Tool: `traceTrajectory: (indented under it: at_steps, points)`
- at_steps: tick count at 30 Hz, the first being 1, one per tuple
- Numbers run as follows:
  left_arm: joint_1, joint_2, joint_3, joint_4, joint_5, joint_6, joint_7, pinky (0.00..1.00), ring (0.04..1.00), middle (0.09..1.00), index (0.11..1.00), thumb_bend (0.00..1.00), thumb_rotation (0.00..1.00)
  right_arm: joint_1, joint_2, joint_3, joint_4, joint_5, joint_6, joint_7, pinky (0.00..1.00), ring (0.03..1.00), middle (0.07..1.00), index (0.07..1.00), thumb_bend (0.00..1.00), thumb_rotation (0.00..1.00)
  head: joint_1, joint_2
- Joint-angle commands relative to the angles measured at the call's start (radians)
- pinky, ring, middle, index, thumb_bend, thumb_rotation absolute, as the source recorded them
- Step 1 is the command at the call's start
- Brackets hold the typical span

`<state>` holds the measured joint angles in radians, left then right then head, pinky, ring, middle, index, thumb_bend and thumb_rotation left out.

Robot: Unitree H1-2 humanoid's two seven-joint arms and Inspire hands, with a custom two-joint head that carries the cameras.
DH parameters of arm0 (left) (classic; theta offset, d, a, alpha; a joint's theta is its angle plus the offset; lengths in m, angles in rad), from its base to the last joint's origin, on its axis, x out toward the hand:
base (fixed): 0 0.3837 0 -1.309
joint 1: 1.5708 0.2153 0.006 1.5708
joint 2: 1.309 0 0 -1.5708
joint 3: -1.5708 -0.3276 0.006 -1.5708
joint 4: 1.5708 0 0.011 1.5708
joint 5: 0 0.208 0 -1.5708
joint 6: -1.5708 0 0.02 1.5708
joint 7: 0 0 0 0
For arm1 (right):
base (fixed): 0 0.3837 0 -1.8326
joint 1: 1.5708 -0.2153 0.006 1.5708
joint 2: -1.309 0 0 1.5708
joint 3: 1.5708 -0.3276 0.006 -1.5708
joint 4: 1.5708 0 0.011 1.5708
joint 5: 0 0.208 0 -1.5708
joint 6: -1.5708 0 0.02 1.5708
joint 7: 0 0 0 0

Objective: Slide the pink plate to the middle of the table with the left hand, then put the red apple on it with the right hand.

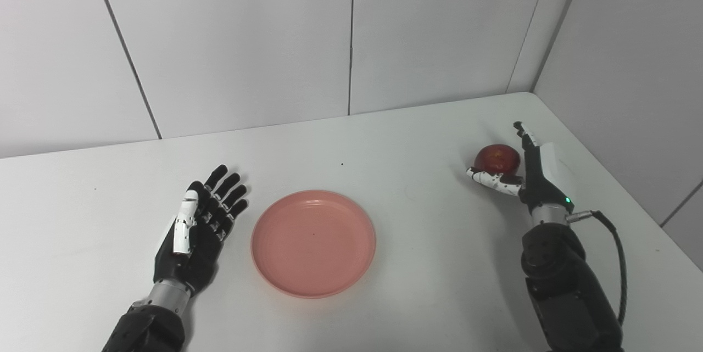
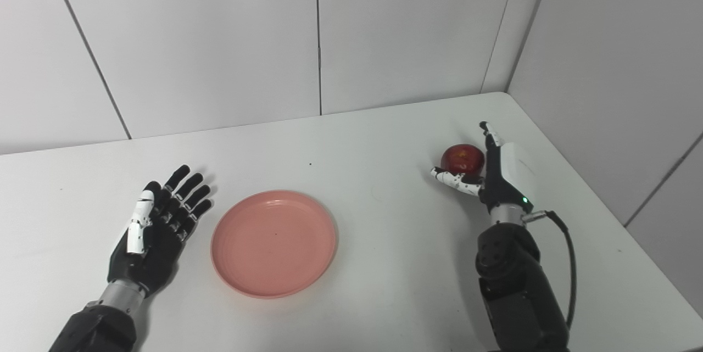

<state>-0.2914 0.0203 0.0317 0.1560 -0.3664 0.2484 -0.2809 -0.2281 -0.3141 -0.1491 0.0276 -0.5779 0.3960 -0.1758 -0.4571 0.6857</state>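
- Pink plate (image 1: 313,242) sits mid-table; left hand (image 1: 197,228) spread, just beside it, holding nothing.
- Right hand (image 1: 522,173) cups red apple (image 1: 497,158) at far right; whether it grips cannot be told.
- Next, likely: close, lift, carry left to the plate.

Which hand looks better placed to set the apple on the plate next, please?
The right hand: its fingers already cup the red apple. The left hand lies open beside the empty pink plate.

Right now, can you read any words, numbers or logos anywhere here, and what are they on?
None: no readable text in either view.
The pink plate and red apple are unmarked.
The right robot hand shows only a green light, no lettering.
The left robot hand bears no label.
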Motion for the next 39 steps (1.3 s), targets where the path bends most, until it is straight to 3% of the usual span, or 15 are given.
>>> traceTrajectory:
  at_steps: [1, 7, 13, 15, 18, 20, 23, 28, 39]
  points:
    - [0.008, 0.011, 0.005, 0.007, 0.001, 0.045, 0.013, 0.94, 0.919, 0.926, 0.909, 0.37, 1.00, -0.042, -0.029, -0.006, -0.026, -0.001, 0.003, -0.015, 0.73, 0.818, 0.853, 0.858, 1.00, 0.37, 0.001, 0.002]
    - [0.008, 0.013, 0.003, 0.003, 0.002, 0.049, 0.011, 0.94, 0.925, 0.932, 0.915, 0.37, 1.00, -0.047, -0.023, -0.016, -0.017, 0.031, -0.034, -0.042, 0.63, 0.722, 0.764, 0.792, 0.98, 0.31, 0.002, 0.005]
    - [0.005, 0.014, 0.003, 0.010, 0.003, 0.046, 0.008, 0.94, 0.926, 0.932, 0.917, 0.37, 1.00, -0.054, -0.030, -0.006, 0.000, 0.051, -0.051, -0.058, 0.61, 0.684, 0.710, 0.717, 0.93, 0.23, 0.002, 0.005]
    - [0.005, 0.014, 0.002, 0.008, 0.003, 0.045, 0.007, 0.94, 0.924, 0.932, 0.917, 0.37, 1.00, -0.057, -0.032, -0.005, 0.007, 0.060, -0.057, -0.057, 0.53, 0.595, 0.638, 0.659, 0.88, 0.19, 0.006, 0.004]
    - [0.005, 0.014, 0.005, 0.009, 0.000, 0.048, 0.008, 0.94, 0.924, 0.932, 0.917, 0.37, 1.00, -0.061, -0.035, 0.000, 0.016, 0.058, -0.054, -0.057, 0.48, 0.541, 0.595, 0.607, 0.84, 0.17, 0.006, 0.004]
    - [0.003, 0.014, 0.004, 0.012, 0.002, 0.045, 0.009, 0.94, 0.925, 0.932, 0.916, 0.36, 1.00, -0.066, -0.040, 0.006, 0.030, 0.057, -0.051, -0.054, 0.47, 0.526, 0.570, 0.513, 0.59, 0.15, 0.006, 0.004]
    - [0.003, 0.012, 0.004, 0.009, 0.001, 0.048, 0.010, 0.94, 0.923, 0.930, 0.915, 0.37, 1.00, -0.070, -0.055, 0.023, 0.043, 0.056, -0.046, -0.035, 0.45, 0.511, 0.556, 0.493, 0.54, 0.14, 0.006, 0.004]
    - [0.003, 0.014, 0.001, 0.008, 0.008, 0.044, 0.011, 0.94, 0.919, 0.926, 0.911, 0.37, 1.00, -0.074, -0.067, 0.044, 0.057, 0.051, -0.042, -0.042, 0.38, 0.445, 0.495, 0.484, 0.52, 0.14, 0.007, 0.006]
    - [0.005, 0.007, 0.003, 0.001, 0.009, 0.050, 0.022, 0.93, 0.919, 0.927, 0.911, 0.37, 1.00, -0.063, -0.073, 0.045, 0.021, 0.053, -0.054, -0.053, 0.35, 0.419, 0.473, 0.485, 0.52, 0.13, 0.014, 0.008]
